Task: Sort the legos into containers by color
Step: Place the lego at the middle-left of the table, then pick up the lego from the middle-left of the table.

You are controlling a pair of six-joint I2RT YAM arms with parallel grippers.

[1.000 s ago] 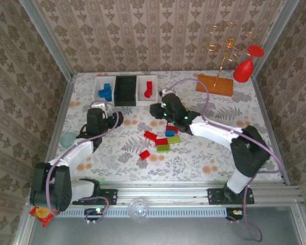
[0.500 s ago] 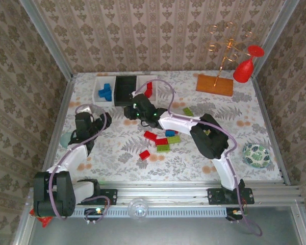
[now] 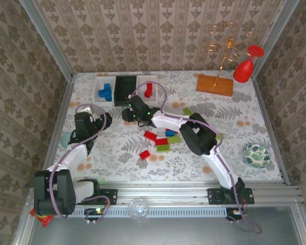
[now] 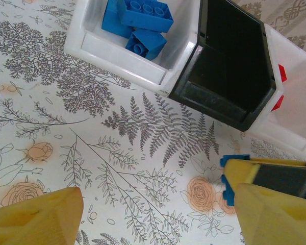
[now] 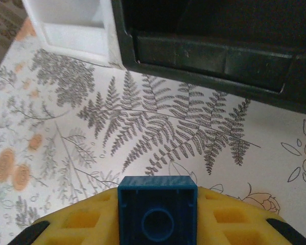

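My right gripper (image 3: pixel 126 114) hovers just in front of the black container (image 3: pixel 125 90), shut on a blue lego (image 5: pixel 157 212) that sits stud-side outward between its yellow pads (image 5: pixel 81 224). The left white container (image 3: pixel 104 91) holds blue legos (image 4: pixel 137 20). A red lego (image 3: pixel 149 90) lies in the right white container (image 3: pixel 141 94). My left gripper (image 3: pixel 108 120) is open and empty over the floral cloth, a little left of the right gripper. Loose red (image 3: pixel 150 135), blue (image 3: pixel 170 133) and green (image 3: pixel 163 148) legos lie mid-table.
A wooden base with a wire rack (image 3: pixel 214 84) and a red wine glass (image 3: pixel 245 69) stand at the back right. A teal cup (image 3: pixel 67 139) sits by the left rail, and a patterned round object (image 3: pixel 256 154) lies near the right rail. One green lego (image 3: pixel 187 111) lies apart.
My right arm has swung left from the loose pile to the front of the black container, carrying the blue lego. My left gripper has drawn back slightly to the left.
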